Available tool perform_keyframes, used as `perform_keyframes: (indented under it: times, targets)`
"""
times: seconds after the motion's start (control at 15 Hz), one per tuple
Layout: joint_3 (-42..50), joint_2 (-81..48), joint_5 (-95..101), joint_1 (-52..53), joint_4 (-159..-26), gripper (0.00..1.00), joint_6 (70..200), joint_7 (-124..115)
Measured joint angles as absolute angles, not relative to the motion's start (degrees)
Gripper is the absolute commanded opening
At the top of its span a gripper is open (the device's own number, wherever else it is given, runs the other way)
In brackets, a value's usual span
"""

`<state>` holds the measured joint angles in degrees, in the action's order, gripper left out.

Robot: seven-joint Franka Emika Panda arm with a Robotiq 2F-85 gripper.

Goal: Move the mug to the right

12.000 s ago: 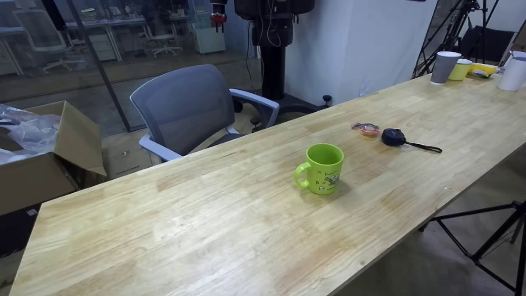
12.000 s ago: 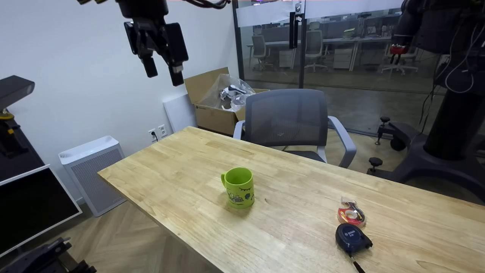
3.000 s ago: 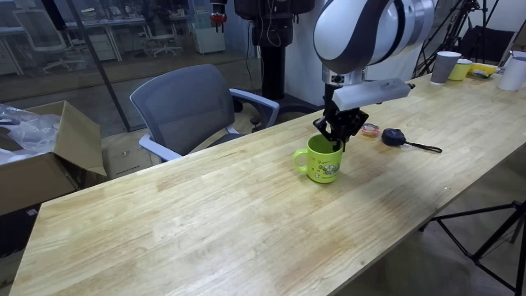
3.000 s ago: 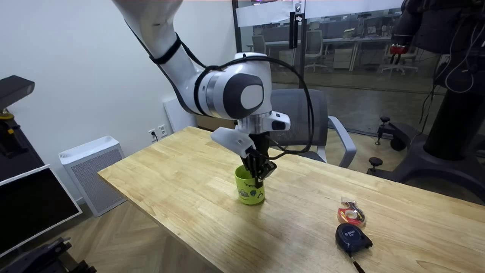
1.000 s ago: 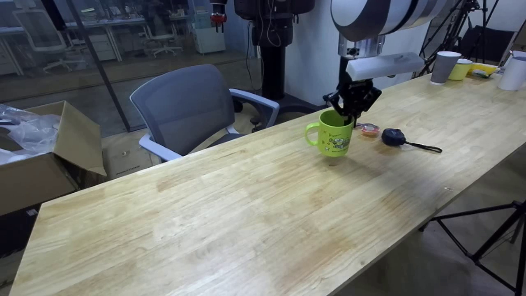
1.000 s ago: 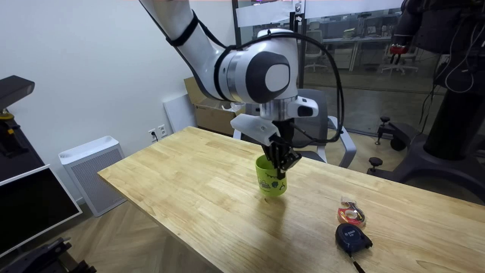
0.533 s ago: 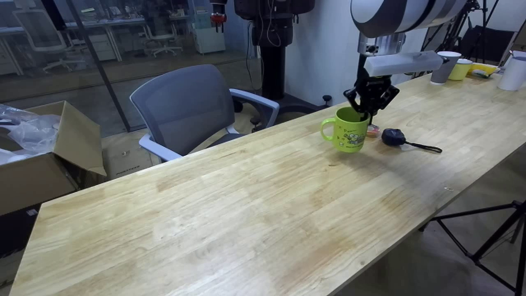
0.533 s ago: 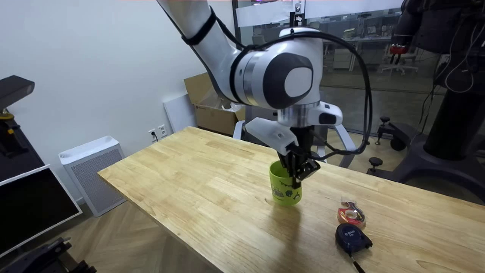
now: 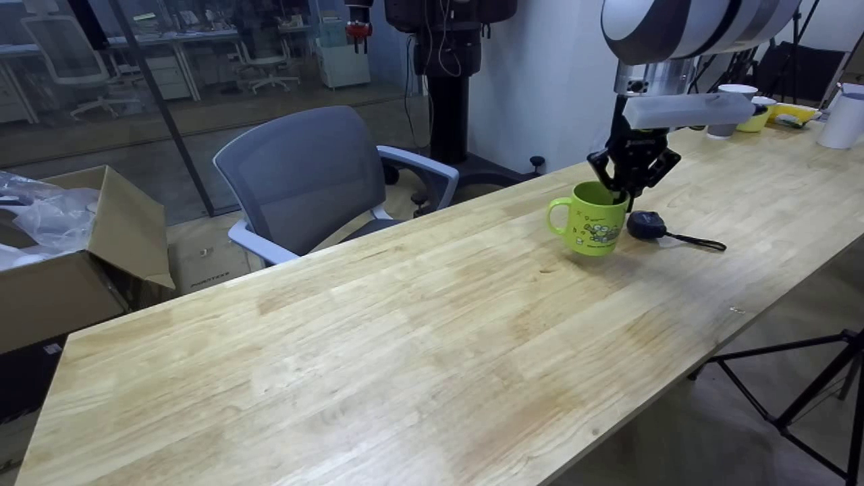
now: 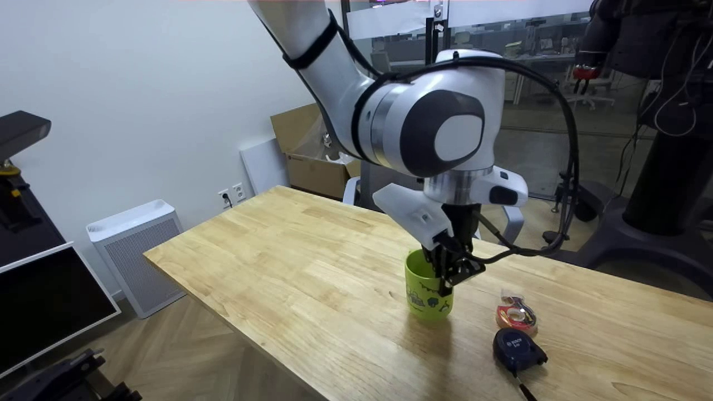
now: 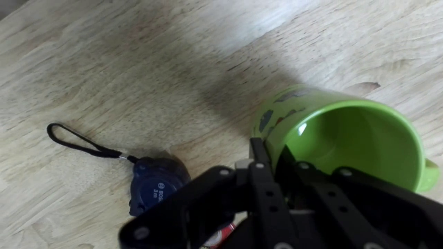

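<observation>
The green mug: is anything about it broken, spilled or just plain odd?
No damage or spill shows on the mug. The hold may look odd, since the handle goes unused: the tool pinches the mug's wall, one finger inside and one outside. That seems deliberate, not a mishap.

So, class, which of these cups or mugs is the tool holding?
The lime-green mug with cartoon prints: the tool grips its rim, while the grey cup, yellow cup and white container, farther back, are untouched by it.

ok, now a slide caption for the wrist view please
Wrist view: the hand pinches the lime-green mug by its rim; a dark blue tape measure lies on the wooden table at left.
</observation>
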<state>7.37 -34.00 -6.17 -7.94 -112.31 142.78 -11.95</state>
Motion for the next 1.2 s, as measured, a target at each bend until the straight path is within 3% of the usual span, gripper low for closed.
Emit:
perform_keyframes:
  times: [1.2]
  targets:
    - [7.5, -34.12, -8.55, -11.2, -116.64, 0.03, 145.67, -9.91]
